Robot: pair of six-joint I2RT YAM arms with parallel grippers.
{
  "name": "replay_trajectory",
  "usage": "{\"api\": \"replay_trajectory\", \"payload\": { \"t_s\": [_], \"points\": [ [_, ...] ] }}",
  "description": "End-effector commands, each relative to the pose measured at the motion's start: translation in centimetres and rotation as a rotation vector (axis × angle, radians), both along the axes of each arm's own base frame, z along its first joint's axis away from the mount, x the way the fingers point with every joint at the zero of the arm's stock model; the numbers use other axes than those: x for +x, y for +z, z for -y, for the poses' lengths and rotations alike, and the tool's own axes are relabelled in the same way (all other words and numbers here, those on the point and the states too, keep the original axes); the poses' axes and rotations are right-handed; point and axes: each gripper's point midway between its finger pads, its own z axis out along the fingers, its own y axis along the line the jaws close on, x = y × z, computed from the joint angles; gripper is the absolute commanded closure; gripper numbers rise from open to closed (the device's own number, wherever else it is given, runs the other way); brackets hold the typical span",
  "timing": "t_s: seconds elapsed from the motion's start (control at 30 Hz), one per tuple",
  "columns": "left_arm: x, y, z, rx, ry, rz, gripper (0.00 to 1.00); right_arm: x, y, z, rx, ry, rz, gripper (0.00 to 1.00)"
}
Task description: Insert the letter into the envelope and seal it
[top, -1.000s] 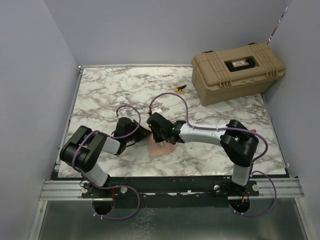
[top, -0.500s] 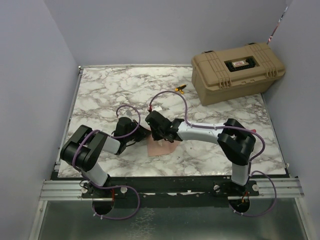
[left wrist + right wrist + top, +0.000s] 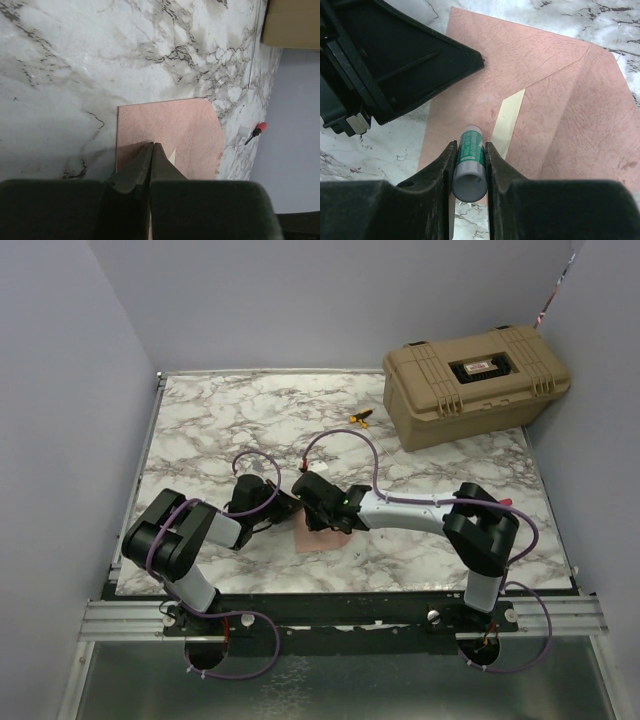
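The salmon-tan envelope [image 3: 318,539] lies flat on the marble table near the front edge. It fills the right wrist view [image 3: 535,75], with its flap creases and a pale cream strip [image 3: 509,120] showing. My left gripper [image 3: 152,145] is shut, its tips resting on the envelope's [image 3: 175,125] near edge; it also shows in the top view [image 3: 288,502]. My right gripper [image 3: 470,144] is shut on a green-and-white glue stick [image 3: 470,156], whose tip touches the envelope beside the cream strip. No separate letter sheet is in view.
A tan hard case [image 3: 475,380] stands at the back right. A small yellow-and-black object [image 3: 360,418] lies to the left of it. A red-tipped tool [image 3: 257,131] lies past the envelope. The marble table's [image 3: 200,430] front edge is close behind the grippers.
My right gripper with the glue stick has shifted slightly toward the front over the envelope. My left gripper has stayed on the envelope.
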Motion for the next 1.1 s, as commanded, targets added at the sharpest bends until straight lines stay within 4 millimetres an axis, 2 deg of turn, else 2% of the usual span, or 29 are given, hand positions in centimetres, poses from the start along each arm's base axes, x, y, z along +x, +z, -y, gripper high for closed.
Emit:
{"api": "replay_trajectory", "payload": {
  "t_s": [0.0, 0.13, 0.23, 0.47, 0.67, 0.8, 1.07],
  "points": [
    [-4.8, -7.3, -3.8, 0.217, 0.036, -0.253, 1.00, -1.6, -3.8, 4.4, -0.166, -0.050, -0.102, 0.99],
    [-4.7, -7.3, -3.7, 0.215, 0.033, -0.254, 1.00, 0.9, -3.5, 5.2, -0.162, -0.129, -0.073, 0.99],
    [-4.6, -7.3, -3.6, 0.212, 0.032, -0.256, 1.00, 2.1, -3.0, 4.7, -0.135, -0.109, -0.060, 0.99],
    [-4.5, -7.4, -3.5, 0.222, 0.012, -0.263, 1.00, 3.6, -3.3, 3.3, -0.131, -0.077, -0.045, 0.99],
    [-4.6, -7.5, -3.5, 0.226, 0.014, -0.266, 1.00, 4.9, -3.7, 2.9, -0.151, -0.098, -0.029, 0.99],
    [-4.5, -7.5, -3.8, 0.234, 0.028, -0.264, 1.00, 4.2, -3.7, 3.5, -0.160, -0.098, -0.049, 0.99],
    [-4.3, -7.6, -4.1, 0.244, 0.052, -0.265, 1.00, -0.2, -4.2, 5.7, -0.166, -0.064, -0.135, 1.00]
  ]
}}
